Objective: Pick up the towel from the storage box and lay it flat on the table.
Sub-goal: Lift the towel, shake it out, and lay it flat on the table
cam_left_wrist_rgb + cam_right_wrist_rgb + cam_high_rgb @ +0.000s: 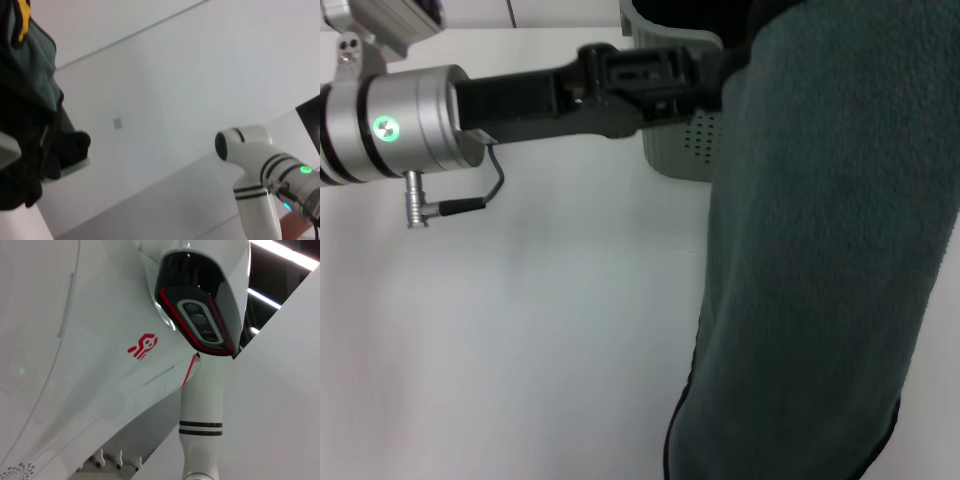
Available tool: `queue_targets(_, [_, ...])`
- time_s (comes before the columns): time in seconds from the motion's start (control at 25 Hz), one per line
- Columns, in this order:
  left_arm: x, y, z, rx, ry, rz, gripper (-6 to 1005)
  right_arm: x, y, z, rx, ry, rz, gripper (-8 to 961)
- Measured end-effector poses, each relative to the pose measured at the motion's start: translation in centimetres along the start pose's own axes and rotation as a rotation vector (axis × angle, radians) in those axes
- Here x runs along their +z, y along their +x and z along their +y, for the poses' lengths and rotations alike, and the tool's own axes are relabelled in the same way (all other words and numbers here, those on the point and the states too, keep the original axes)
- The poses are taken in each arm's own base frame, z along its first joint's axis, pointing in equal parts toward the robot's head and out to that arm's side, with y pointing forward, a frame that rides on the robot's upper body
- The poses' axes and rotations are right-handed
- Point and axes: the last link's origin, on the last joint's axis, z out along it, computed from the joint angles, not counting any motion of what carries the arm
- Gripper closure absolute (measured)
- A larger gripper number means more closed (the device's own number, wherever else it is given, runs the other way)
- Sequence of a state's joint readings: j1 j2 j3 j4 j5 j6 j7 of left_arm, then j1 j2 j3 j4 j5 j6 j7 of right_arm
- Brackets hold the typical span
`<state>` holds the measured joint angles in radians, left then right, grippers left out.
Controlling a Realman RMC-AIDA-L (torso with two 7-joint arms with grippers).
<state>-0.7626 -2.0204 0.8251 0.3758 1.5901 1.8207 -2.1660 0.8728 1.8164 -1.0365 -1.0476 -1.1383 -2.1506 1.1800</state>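
Observation:
The towel (830, 260), dark grey-green and fleecy with black edging, hangs in the air and fills the right side of the head view. My left gripper (725, 75) reaches in from the left and is part open at the towel's upper edge, with its fingertips buried in the cloth. The left wrist view shows the bunched towel (35, 75) with a yellow tag close to the camera. The storage box (685, 140), pale grey-green with small holes, stands behind the gripper at the back of the white table (520, 330). My right gripper is out of view.
The hanging towel hides the right half of the table and most of the box. The left wrist view shows my right arm (260, 165) off to the side with a green light. The right wrist view shows only the robot's head and body.

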Motion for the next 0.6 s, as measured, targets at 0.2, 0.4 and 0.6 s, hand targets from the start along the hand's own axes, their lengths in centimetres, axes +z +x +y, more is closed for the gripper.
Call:
queue_targets(0.2, [0.49,-0.18,0.12,-0.004,-0.014,-0.023,533,0.03,0.05,-0.02,-0.002,-0.001,0.003,935])
queue_targets(0.4, [0.55,-0.2,0.12,-0.004,-0.017,-0.022,534,0.08,0.09,-0.01,-0.002,-0.002,0.003,935])
queue_targets(0.6, [0.67,-0.3,0.02,-0.007,-0.016,-0.02,593,0.26,0.16,0.03,-0.002,-0.003,-0.004,934])
